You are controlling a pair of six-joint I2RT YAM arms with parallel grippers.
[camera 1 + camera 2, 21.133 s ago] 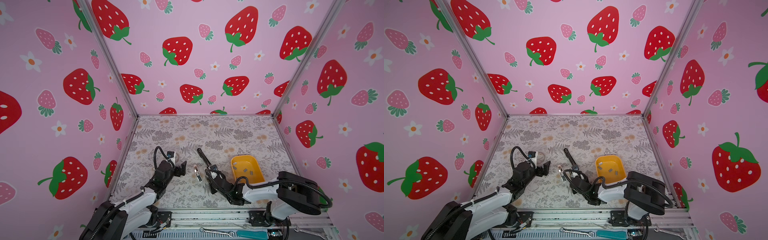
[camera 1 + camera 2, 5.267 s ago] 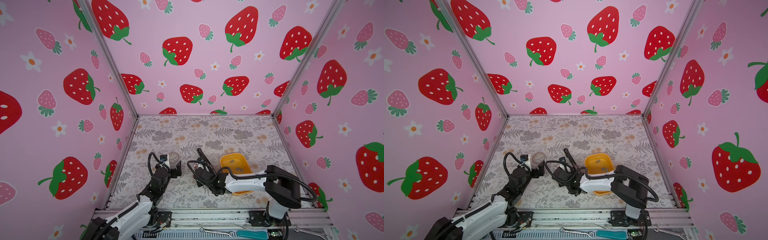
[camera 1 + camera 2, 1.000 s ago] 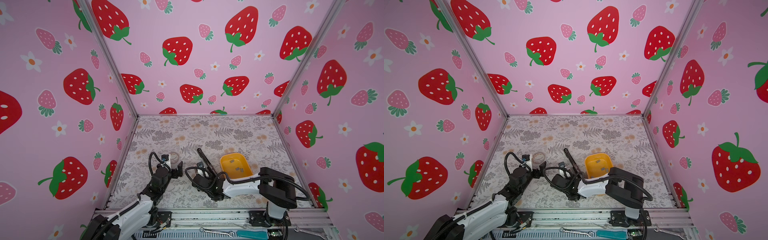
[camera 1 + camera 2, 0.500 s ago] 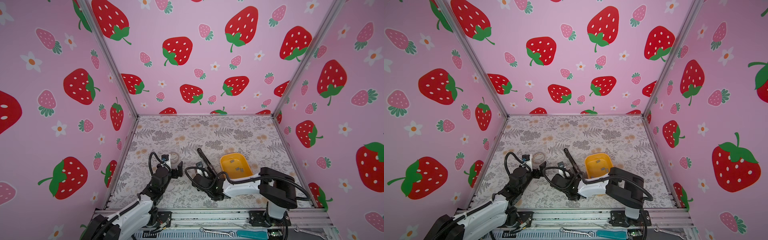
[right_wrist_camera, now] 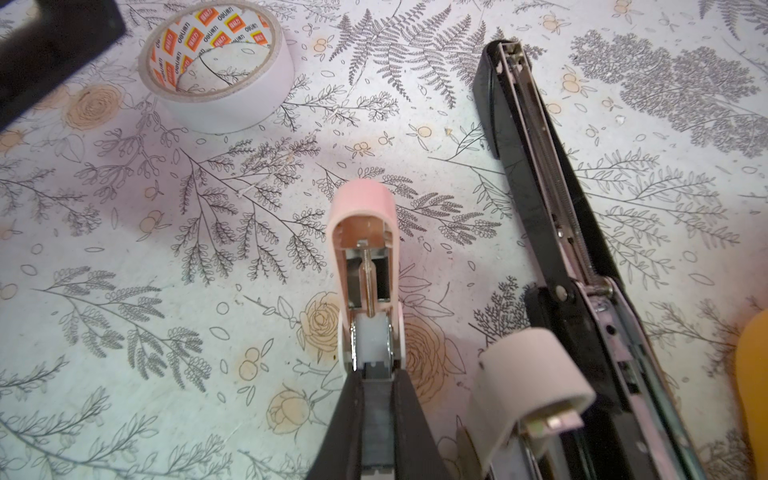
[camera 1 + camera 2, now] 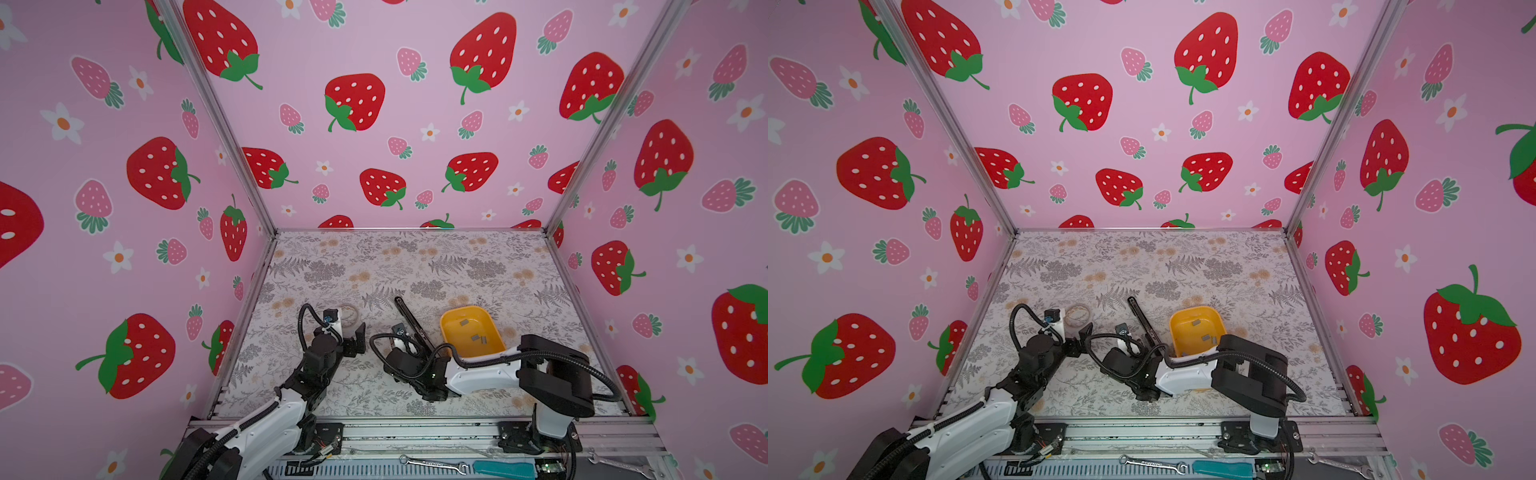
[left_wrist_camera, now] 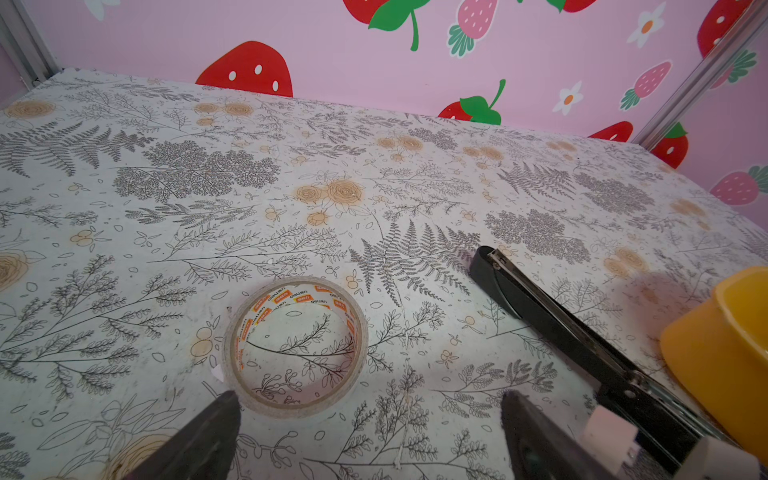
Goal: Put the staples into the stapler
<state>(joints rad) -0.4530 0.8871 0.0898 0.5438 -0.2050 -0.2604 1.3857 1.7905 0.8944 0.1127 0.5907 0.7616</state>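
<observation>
**Pink stapler is held open; staples wait in the bowl**

The right claw (image 5: 376, 378) is shut tight on the pink stapler (image 5: 363, 199); the stapler is open, so the metal parts inside show; the left claw (image 7: 369, 399) is wide and holds nothing, just beside the tape roll (image 5: 245, 99); the staples (image 6: 476, 338) lie in the yellow bowl (image 6: 461, 310), on the far side of the long black stapler (image 5: 536, 195) from the pink one; none looks loaded yet.

I think the job now is to bring one strip to the open stapler; to do it well, the right claw should hold the pink stapler steady; the strips are tiny and flat, so a claw should pinch one by its long sides, lift slowly, line it up and slide it in softly; the bowl's wall and the black stapler could get bumped on the way.

The counter (image 6: 415, 266) has a grey leaf and flower print; the walls (image 6: 291, 62) are pink with big strawberries; a wrench (image 6: 432, 462) lies on the front rail.
</observation>
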